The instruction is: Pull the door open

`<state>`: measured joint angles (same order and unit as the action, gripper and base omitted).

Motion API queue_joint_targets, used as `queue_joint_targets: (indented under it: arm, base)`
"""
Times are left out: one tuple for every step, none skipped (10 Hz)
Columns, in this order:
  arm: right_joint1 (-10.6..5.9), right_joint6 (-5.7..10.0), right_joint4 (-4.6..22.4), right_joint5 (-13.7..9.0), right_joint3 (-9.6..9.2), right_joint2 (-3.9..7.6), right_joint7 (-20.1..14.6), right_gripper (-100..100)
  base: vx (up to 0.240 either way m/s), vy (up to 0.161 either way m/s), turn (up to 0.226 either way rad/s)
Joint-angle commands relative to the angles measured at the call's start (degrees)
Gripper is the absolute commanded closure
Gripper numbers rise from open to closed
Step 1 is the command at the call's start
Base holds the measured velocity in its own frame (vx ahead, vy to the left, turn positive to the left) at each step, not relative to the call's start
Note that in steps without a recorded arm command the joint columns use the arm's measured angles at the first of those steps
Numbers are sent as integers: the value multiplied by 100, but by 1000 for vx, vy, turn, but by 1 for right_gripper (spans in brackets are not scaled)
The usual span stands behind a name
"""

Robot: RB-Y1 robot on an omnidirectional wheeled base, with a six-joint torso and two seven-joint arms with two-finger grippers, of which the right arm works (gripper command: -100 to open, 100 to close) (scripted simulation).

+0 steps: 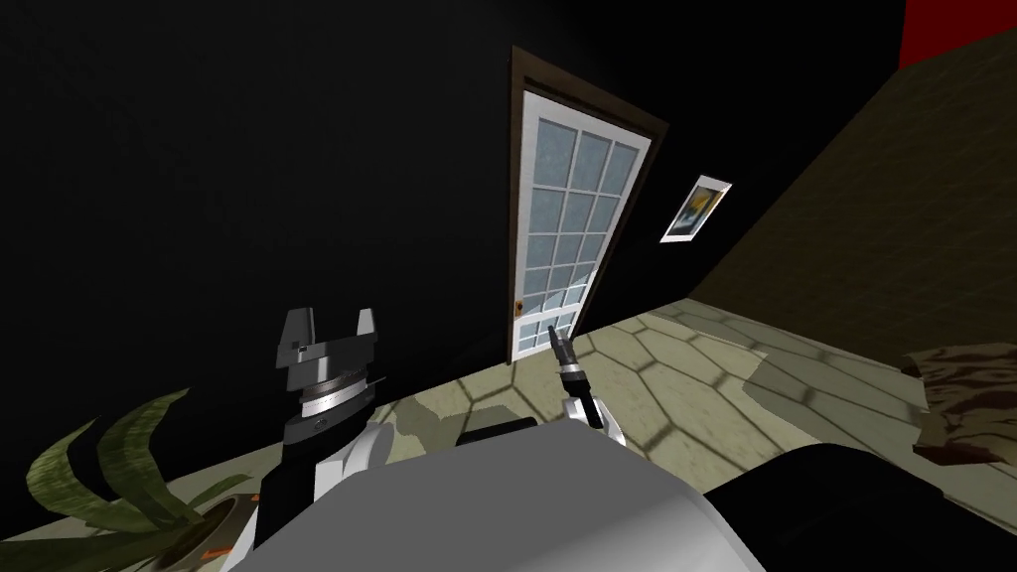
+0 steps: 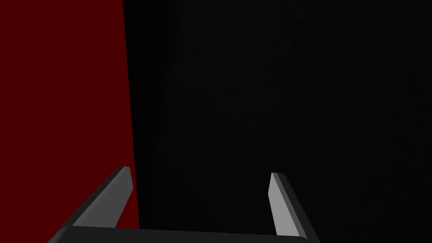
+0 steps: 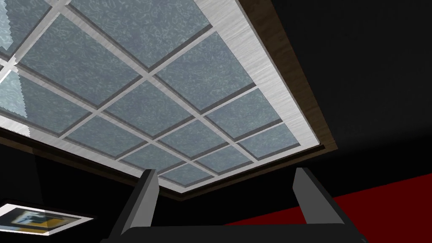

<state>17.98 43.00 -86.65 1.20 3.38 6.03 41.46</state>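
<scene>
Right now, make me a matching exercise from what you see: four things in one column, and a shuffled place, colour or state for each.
1. door
2. picture
3. plant
4. right claw

A. open, pointing at the glass panes
B. green, low beside my left arm
C. white, in a brown frame
D. on the dark wall, right of the door

Pairs: 1-C, 2-D, 3-B, 4-A

The door (image 1: pixel 571 233) stood ahead in the wall, its knob (image 1: pixel 518 309) on its left edge. A framed picture (image 1: pixel 697 208) hung on the same wall, to the door's right. The right gripper (image 1: pixel 554 338) was before the door's lower part, right of the knob and apart from it. The left gripper (image 1: pixel 332 320) was well to the left, before the wall. A potted plant (image 1: pixel 109 477) stood on the floor (image 1: pixel 685 367) at the far left, beside the left arm.
</scene>
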Motion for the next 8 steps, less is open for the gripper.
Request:
queue_joint_targets:
  arm:
    - [-42,21,192,11,1,15,250,-100]
    - [-77,44,359,19,5,30,422,-100]
    - [-111,66,524,26,8,44,579,-100]
    - [-145,89,688,34,11,57,744,-100]
    - [-145,89,688,34,11,57,788,-100]
    - [-180,111,853,41,15,71,966,-100]
    - [-213,133,1013,48,18,84,1138,-100]
    - [-245,154,1168,55,21,95,1286,-100]
  base:
    - [54,-8,54]
    - [76,-17,135]
    - [85,-28,142]
    - [100,-25,111]
    - [76,-10,31]
    - [63,-6,81]
    - [73,-9,139]
    - [79,-24,100]
